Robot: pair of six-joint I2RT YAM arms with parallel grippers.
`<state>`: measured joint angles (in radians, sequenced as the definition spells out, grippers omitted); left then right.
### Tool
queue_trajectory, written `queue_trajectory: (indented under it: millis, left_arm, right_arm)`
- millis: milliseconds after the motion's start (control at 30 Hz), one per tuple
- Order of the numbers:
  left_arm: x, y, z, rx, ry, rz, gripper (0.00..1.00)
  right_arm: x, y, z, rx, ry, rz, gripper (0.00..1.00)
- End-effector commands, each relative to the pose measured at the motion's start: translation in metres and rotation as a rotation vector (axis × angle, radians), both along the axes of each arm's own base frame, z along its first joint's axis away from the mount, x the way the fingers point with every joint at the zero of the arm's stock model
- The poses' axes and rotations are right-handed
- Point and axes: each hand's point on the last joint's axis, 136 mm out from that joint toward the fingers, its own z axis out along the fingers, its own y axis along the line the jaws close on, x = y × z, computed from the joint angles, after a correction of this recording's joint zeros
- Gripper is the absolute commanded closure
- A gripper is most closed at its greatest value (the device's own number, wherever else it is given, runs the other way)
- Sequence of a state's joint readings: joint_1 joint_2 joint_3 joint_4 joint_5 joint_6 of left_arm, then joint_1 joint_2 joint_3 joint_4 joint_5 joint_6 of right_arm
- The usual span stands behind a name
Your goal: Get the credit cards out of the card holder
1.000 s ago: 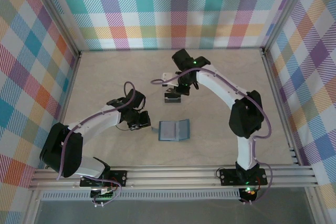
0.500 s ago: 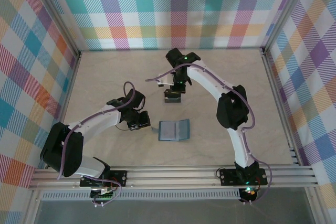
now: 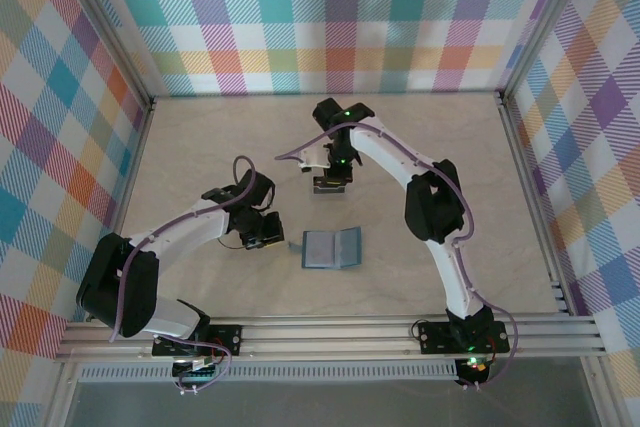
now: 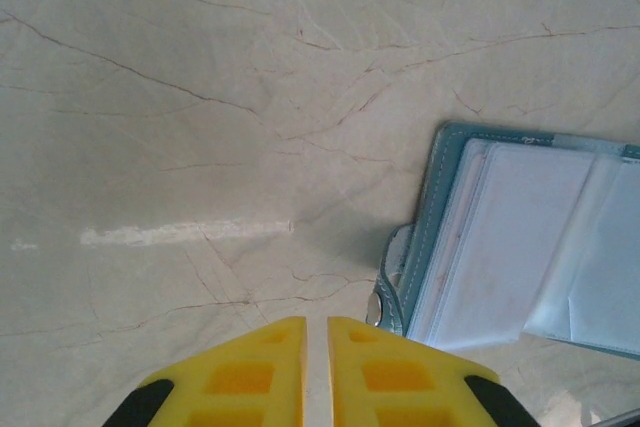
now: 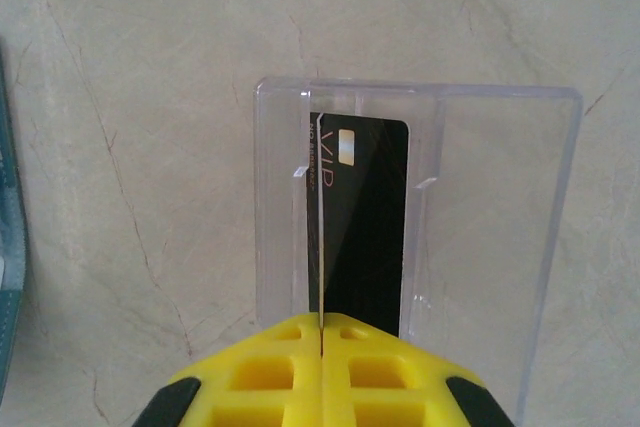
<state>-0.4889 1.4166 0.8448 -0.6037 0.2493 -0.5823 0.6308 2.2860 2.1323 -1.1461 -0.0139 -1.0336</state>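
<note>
The card holder (image 3: 331, 247) lies open on the table, teal with pale inner panels (image 4: 520, 237) and a snap tab (image 4: 386, 297) on its left side. My left gripper (image 3: 264, 232) (image 4: 317, 322) rests just left of it, its yellow fingers nearly together with nothing between them. My right gripper (image 3: 333, 173) (image 5: 322, 319) is shut on a thin credit card (image 5: 320, 197), seen edge-on. It holds this card upright over a clear plastic tray (image 5: 500, 227) (image 3: 327, 187). A black credit card (image 5: 368, 217) marked VIP lies flat in that tray.
The marble-patterned tabletop is ringed by checked walls and a metal rail (image 3: 330, 332) at the near edge. The clear tray sits behind the card holder, near the table's middle. The card holder's teal edge (image 5: 8, 277) appears at the left of the right wrist view.
The right arm has swung its elbow leftward and its gripper has lowered over the tray. The left arm and the card holder have not moved.
</note>
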Motion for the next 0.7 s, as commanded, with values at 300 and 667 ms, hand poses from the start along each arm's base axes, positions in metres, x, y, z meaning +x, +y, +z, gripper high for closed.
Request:
queue_trajectory:
  millis: [300, 667]
  left_arm:
    - [-0.006, 0.013, 0.001, 0.021, -0.004, 0.022, 0.86]
    - [-0.008, 0.013, 0.002, 0.004, -0.007, 0.024, 0.86]
  right_arm:
    - [0.051, 0.009, 0.015, 0.001, -0.27, -0.057, 0.61]
    - [0.05, 0.016, 0.02, 0.055, -0.323, -0.076, 0.57]
